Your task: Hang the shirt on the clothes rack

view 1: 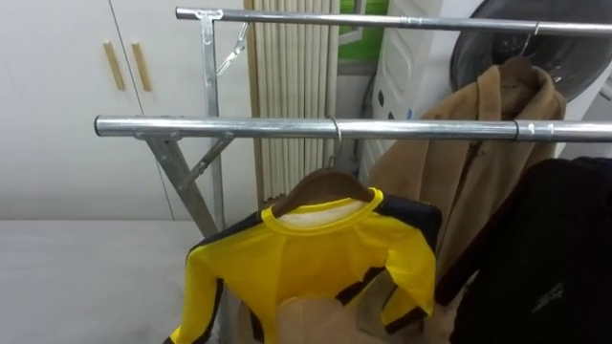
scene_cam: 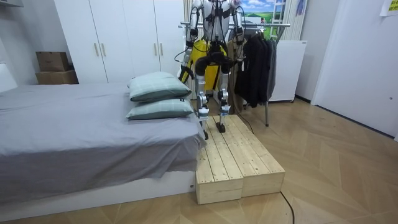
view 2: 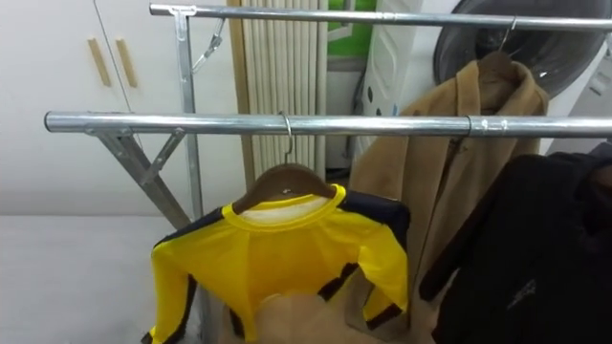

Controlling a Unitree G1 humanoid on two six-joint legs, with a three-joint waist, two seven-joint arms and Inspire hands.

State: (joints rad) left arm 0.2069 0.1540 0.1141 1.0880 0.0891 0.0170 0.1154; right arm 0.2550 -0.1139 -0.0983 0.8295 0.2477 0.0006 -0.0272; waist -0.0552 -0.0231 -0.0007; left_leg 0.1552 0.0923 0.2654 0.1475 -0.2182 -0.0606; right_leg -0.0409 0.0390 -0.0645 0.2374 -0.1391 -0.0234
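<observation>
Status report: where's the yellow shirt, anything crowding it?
Yellow shirt on hanger, hooked over front rail. Tan coat on rear rail behind. Black garment close at right.

Shirt [view 1: 306,268] on a hanger [view 1: 323,183] on the near rail [view 1: 239,126], far rail [view 1: 382,19] behind and above, coat [view 1: 483,143] hanging from it to the right, jacket [view 1: 545,258] rightmost, wardrobe [view 1: 57,96] behind left, platform [scene_cam: 239,155] before the rails, bed [scene_cam: 74,130] on the room view's left of it.

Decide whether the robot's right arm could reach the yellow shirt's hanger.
Probably yes: the hanger hangs on the near rail straight ahead, nothing before it; the brown coat hangs further right.
</observation>
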